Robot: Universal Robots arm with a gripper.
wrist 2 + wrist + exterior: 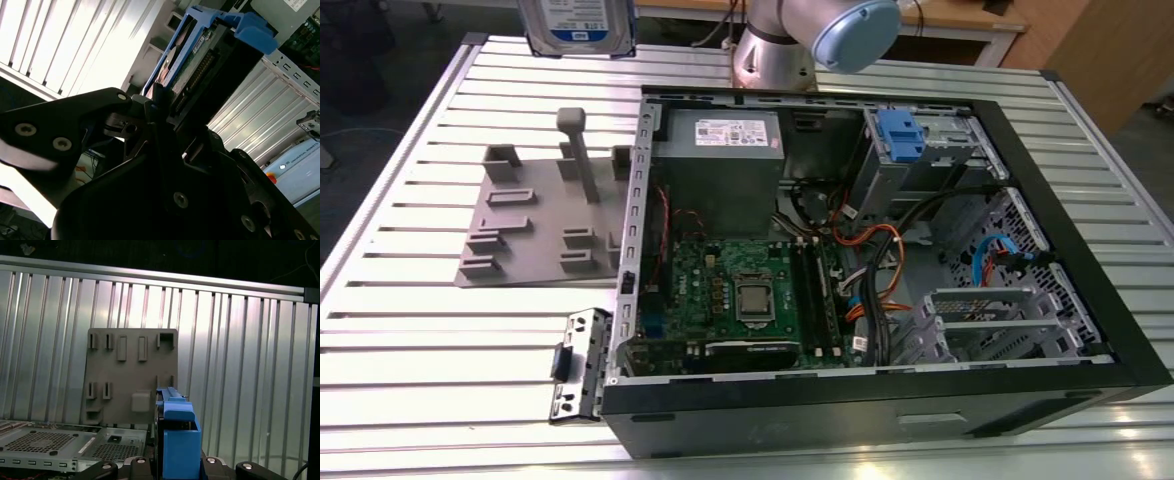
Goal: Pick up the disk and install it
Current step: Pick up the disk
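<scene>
Blue-framed disk (pixel 578 25) hangs high over the desk's (pixel 440 330) far edge, toward the exterior view's left, well apart from the open case (pixel 787 415). My tool (pixel 167 107) is clamped across its flat faces near one end. Connector edge shows in the second wrist view. I judge it stiff, fairly heavy and shock-sensitive. The plastic bracket may flex, so the metal body is the safer hold. Grey fixture (pixel 540 225) sits beside the case.

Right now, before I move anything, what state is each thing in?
Tool: shut on the disk.
Disk: held in the air, not installed.
Computer case: on its side, panel off, open.
Grey fixture plate: flat on the table, empty.
</scene>
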